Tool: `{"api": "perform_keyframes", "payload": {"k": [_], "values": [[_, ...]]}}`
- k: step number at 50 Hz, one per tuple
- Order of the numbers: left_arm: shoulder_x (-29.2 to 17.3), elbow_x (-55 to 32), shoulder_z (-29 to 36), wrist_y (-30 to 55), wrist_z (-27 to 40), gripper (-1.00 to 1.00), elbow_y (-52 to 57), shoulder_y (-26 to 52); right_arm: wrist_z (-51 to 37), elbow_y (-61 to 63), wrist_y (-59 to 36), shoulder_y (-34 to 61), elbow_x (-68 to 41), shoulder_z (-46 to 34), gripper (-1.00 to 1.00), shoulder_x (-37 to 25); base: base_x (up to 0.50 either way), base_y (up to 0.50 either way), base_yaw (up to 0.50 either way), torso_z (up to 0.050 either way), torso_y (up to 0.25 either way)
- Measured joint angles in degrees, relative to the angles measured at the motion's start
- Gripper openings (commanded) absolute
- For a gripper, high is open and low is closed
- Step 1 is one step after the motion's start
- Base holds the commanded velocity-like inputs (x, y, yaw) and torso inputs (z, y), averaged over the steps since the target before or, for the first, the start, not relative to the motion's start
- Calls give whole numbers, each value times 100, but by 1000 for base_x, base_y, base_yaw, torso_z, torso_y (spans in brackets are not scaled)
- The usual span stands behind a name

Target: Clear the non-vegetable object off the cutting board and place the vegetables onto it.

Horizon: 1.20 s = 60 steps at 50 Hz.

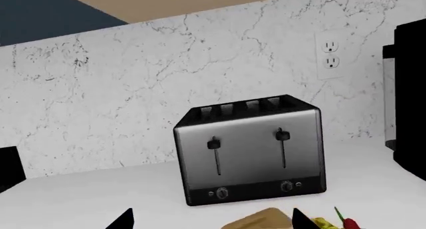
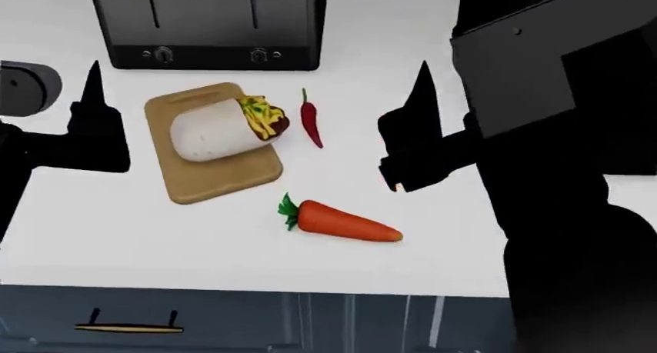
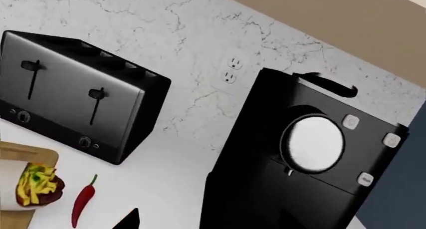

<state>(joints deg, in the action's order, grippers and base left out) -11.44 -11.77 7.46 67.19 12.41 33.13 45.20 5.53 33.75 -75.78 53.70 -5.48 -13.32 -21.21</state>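
1. Fat white tortilla wrap (image 2: 218,130) lies on the tan wooden rounded cutting board (image 2: 221,180), between both pincers.
2. Left pincer (image 2: 95,107) and right pincer (image 2: 416,114): open and empty.
3. Slim red chili (image 2: 311,122) and tapered orange carrot (image 2: 344,221) lie on the white tabletop (image 2: 123,238).
4. All three views show the black coffee machine (image 3: 300,159).

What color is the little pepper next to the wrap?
The chili pepper is red with a green stem. The head view shows it best.

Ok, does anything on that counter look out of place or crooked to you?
Yes. The burrito lies on the cutting board, while the chili pepper and carrot lie off it on the bare counter. The board also sits askew to the toaster. Nothing looks spilled or damaged.
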Motion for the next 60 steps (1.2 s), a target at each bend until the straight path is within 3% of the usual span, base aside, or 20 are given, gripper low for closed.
{"api": "perform_keyframes", "payload": {"k": [26, 49, 60], "values": [[-51, -172, -31, 352, -29, 100, 27, 484, 141, -204, -287, 485, -151, -65, 100, 47, 495, 0, 0, 0, 1], [-237, -507, -81, 800, -272, 100, 296, 540, 136, 13, -525, 501, -230, -4, 100, 58, 0, 0, 0, 0, 0], [-837, -1107, 188, 1471, -1138, 100, 100, 1074, 117, -66, -591, 610, -230, -123, 100, 22, 0, 0, 0, 0, 0]]}}
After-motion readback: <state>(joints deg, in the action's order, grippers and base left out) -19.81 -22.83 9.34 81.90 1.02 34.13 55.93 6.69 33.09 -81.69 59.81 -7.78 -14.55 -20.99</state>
